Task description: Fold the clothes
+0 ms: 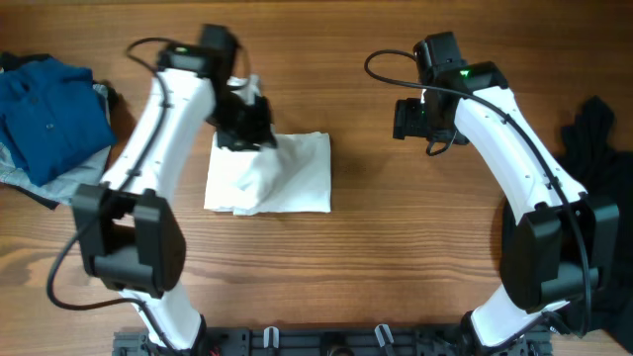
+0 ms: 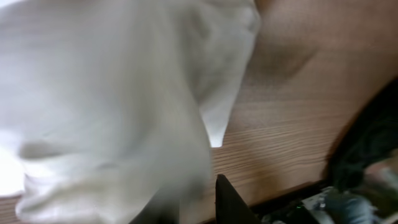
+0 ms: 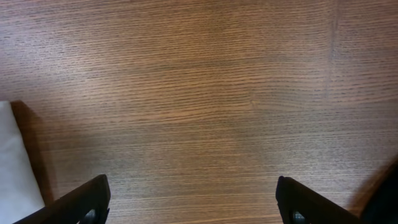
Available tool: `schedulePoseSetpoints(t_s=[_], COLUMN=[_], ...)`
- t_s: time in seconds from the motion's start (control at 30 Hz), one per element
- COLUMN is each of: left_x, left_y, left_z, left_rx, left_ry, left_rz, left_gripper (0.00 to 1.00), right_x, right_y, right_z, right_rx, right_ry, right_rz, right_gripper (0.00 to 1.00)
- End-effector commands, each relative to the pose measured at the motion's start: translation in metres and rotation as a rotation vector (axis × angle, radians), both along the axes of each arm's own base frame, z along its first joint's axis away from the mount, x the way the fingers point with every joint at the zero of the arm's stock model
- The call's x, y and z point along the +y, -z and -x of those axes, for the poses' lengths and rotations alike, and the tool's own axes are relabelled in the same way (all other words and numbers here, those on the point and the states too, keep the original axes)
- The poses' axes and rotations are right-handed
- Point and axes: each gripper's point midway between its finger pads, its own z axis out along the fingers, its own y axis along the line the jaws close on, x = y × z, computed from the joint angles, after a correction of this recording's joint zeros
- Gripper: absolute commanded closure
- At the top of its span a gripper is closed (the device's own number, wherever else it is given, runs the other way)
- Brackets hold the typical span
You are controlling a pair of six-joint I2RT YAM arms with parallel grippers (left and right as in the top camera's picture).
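Observation:
The white T-shirt (image 1: 282, 176) lies folded into a rough rectangle on the wooden table, left of center. My left gripper (image 1: 244, 124) is near the middle of its far edge, shut on a bunch of the white fabric, which sticks up above the jaws. In the left wrist view the white cloth (image 2: 106, 106) hangs in front of the camera and covers one finger of the left gripper (image 2: 199, 202). My right gripper (image 1: 410, 119) is open and empty over bare wood to the right of the shirt. In the right wrist view its fingers (image 3: 193, 205) are wide apart, and the shirt's edge (image 3: 12, 165) shows at far left.
A pile of blue garments (image 1: 49, 109) with a grey piece (image 1: 64, 183) under it lies at the far left edge. A black garment (image 1: 598, 138) lies at the far right edge. Bare wood (image 1: 396, 218) lies between the shirt and the right arm.

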Motion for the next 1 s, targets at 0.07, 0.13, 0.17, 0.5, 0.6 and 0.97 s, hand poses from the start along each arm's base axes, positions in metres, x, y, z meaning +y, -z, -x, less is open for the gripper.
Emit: schedulePoseSetpoints(t_s=[0.07,0.13,0.17,0.5,0.6,0.97], left_x=[-0.034,-0.038,-0.036,0.132,0.173,0.216], left_y=[0.003,0.003,0.003,0.009,0.014,0.025], left_z=[0.007,0.007,0.006,-0.041,-0.043,-0.034], left_rx=[-0.057,-0.062,-0.066,-0.070,-0.063,-0.031], left_ry=[0.056,0.057,0.055,-0.346,-0.450,-0.560], left_rz=[-0.112,-0.115,-0.127,-0.291,-0.295,-0.300], left_gripper=[0.78,0.78,0.80,0.68,0.61,0.48], right_x=[-0.001,0.001,0.004,0.182,0.240,0.301], right_y=[0.002,0.003,0.003,-0.014,-0.007,0.050], right_z=[0.001,0.002,0.003,0.059,0.076,0.072], right_rx=[0.013,0.016,0.020,-0.003,-0.072,-0.156], right_ry=[-0.033,-0.036,-0.041,-0.800,-0.917,-0.754], right_rz=[0.017,0.005,-0.014,-0.393,-0.342,-0.227], right_gripper=[0.14,0.14,0.14,0.14,0.09,0.37])
